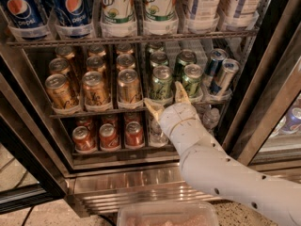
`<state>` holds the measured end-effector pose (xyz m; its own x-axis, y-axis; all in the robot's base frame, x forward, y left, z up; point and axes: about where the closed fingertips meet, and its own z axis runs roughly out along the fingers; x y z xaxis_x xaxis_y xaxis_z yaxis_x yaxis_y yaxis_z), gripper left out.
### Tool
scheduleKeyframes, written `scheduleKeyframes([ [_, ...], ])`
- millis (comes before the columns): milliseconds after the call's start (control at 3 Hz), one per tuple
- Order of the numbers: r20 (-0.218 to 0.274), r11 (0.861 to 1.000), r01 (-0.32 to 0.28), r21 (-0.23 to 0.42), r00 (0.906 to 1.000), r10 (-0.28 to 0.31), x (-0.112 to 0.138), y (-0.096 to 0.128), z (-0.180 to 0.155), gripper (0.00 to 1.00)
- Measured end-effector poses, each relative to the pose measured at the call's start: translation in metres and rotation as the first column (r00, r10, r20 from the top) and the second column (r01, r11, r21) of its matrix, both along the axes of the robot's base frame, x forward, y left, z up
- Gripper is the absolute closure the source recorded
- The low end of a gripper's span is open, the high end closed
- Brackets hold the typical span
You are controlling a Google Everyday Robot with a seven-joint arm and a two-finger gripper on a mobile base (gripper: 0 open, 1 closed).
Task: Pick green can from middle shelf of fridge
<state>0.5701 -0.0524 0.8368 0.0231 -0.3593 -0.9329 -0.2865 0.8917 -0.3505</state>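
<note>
Camera view: the gripper (168,100), fingers spread and holding nothing, hovers at the front edge of the middle shelf (94,113) — its white arm (221,173) hides part of the water bottles (210,118) below. Just above stands the green can (161,81), upright, with gold-orange cans (94,87) left and slim blue cans (223,75) right. Pepsi cans (21,11) overhead are cut off — red cans (108,135) sit lowest in the fridge (141,187).

Close downward view: gripper (165,97) at fridge (122,185)
</note>
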Motion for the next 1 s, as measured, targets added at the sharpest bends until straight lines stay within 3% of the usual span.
scheduleKeyframes([
  [1000, 0.026, 0.999, 0.030, 0.043, 0.9992, -0.031, 0.020, 0.002, 0.001, 0.39],
])
